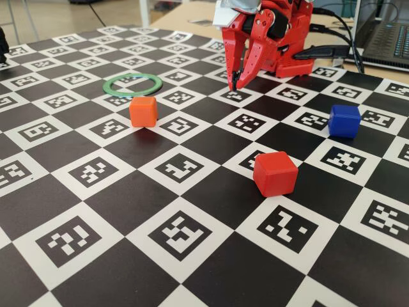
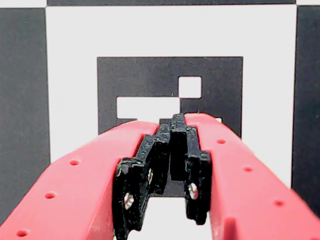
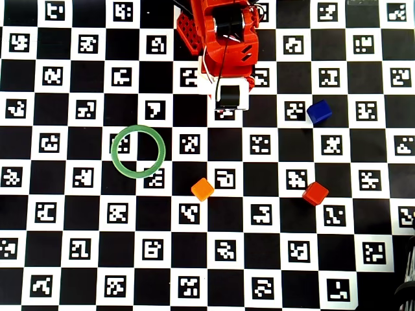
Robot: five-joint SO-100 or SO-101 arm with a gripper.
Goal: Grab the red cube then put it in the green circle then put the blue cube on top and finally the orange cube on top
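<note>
Black-and-white checker squares with coded markers cover my worktop; a laptop sits past its far edge; my hand hangs empty, fingers pressed together, tip just above a marker; red cube, blue cube, orange cube lie well apart; green circle lies empty, open board all around.

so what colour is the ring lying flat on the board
Green; the ring shows best in the overhead view, empty, on the black-and-white checkered board.
</note>
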